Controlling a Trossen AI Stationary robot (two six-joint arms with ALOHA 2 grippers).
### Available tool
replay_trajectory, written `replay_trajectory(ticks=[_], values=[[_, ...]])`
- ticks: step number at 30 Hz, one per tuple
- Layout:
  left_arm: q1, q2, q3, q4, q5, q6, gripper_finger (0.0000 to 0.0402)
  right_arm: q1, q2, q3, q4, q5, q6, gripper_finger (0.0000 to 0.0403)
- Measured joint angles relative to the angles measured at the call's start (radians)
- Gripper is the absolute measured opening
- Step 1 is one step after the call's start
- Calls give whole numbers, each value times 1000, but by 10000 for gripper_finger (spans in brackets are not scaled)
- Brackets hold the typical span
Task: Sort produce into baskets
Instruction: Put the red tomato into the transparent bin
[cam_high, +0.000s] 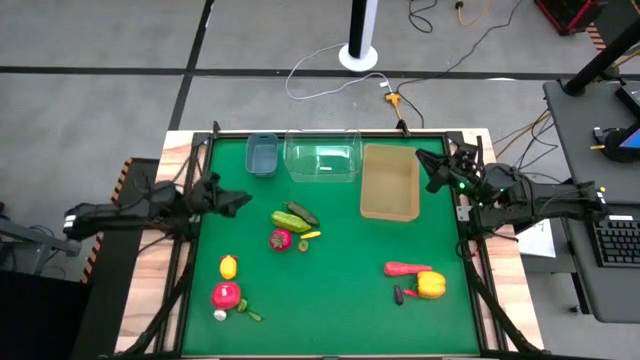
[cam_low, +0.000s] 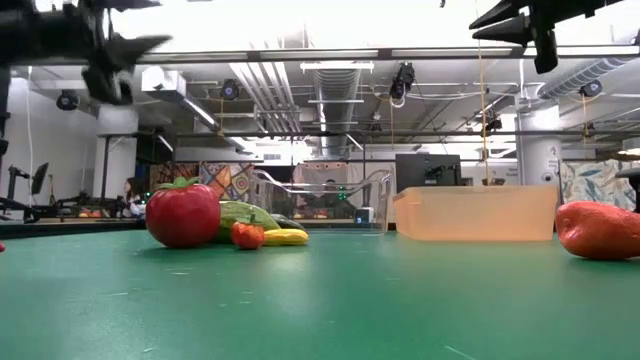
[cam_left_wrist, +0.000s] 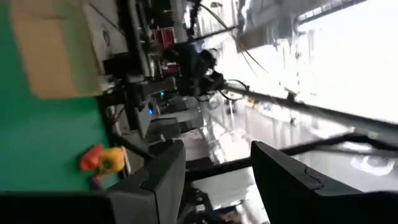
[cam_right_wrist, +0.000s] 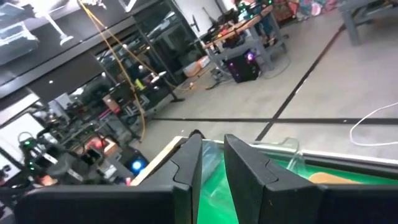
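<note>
Green table (cam_high: 330, 300), left end effector (cam_high: 243, 202) apart (empty), right end effector (cam_high: 424, 161) nearly together.

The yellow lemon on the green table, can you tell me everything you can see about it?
The lemon is a small, bright yellow toy, oval and smooth like plastic. It lies on the green table on the left side, with a small red piece right up against its top end. A red round piece sits just below it in the high view. No gripper is near it. The other views do not show it.
</note>
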Motion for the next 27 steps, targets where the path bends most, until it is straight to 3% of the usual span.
replay_trajectory(ticks=[7,12,19,27], values=[[-72,300,394,-493,0,368,166,0,-1,14,0,-12,-12,59],[-150,528,569,-781,-1,578,166,0,-1,20,0,-26,-35,59],[-231,783,667,-845,-19,659,185,0,-1,20,0,-77,-60,59],[-239,968,667,-889,-88,587,262,0,-1,20,0,-93,-81,59]])
